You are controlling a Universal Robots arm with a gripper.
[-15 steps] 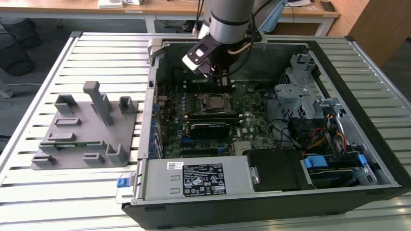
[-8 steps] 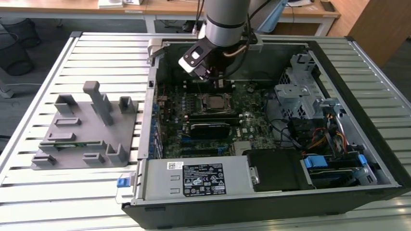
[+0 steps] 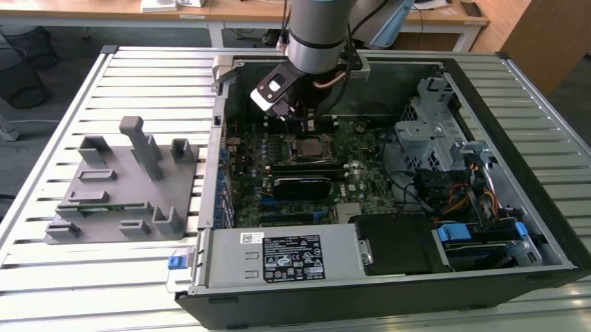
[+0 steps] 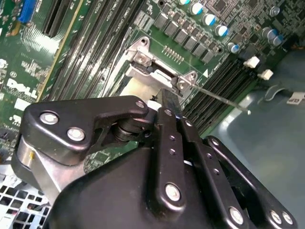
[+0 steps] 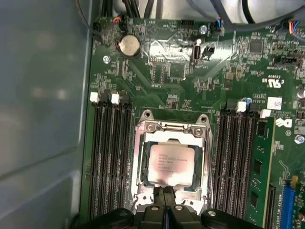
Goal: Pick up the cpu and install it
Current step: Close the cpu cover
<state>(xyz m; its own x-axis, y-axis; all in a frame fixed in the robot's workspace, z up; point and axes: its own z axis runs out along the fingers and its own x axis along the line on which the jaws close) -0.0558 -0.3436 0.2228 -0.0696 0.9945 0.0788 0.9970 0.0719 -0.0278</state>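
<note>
In the socket (image 5: pixel 141 157) lies the cpu (image 5: pixel 170 164), gripper (image 5: pixel 165 191) covering one edge.

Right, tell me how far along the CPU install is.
Done: the cpu lies flat in the motherboard socket. In hand: nothing; the end effector is shut, empty, at the socket's edge. Left: whether the socket is latched cannot be told.

silver cpu (image 5: pixel 171 164) lies flat in its socket (image 5: pixel 143 143) (print upward).
</note>
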